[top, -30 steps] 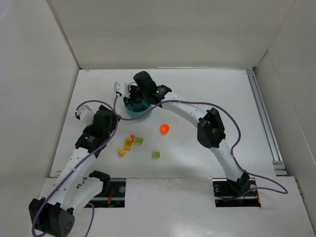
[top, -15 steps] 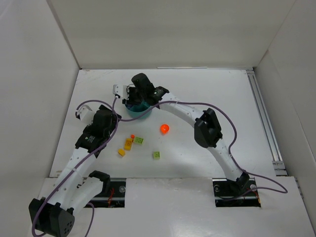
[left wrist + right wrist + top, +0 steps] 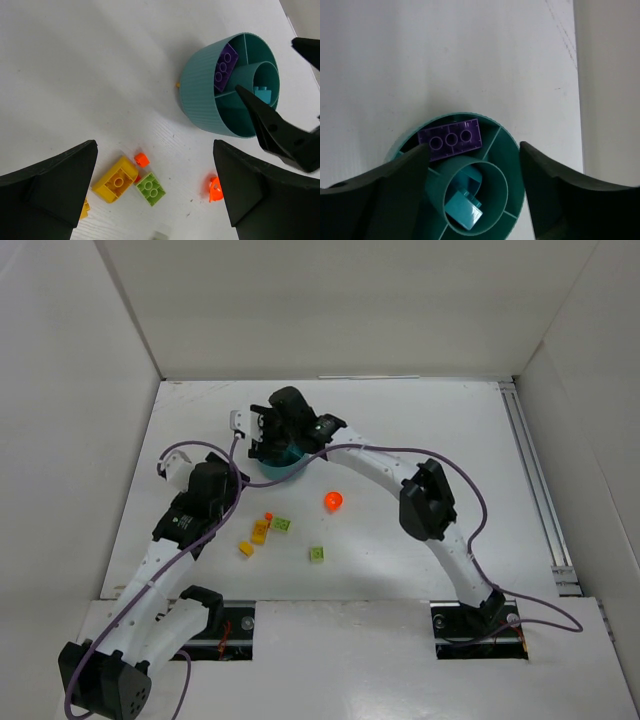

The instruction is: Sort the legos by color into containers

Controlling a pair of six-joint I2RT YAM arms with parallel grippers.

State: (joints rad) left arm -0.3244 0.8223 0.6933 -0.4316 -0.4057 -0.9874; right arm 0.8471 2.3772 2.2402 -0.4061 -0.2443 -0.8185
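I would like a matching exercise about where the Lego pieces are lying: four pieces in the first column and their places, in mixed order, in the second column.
Column one
1. purple brick
2. teal brick
3. yellow brick
4. rounded orange-red piece

Column two
A. in the central round well of the teal dish
B. on the table, apart from the other pieces
C. in a wedge compartment of the dish
D. on the table, beside a lime green brick

Pairs: 1-C, 2-A, 3-D, 4-B
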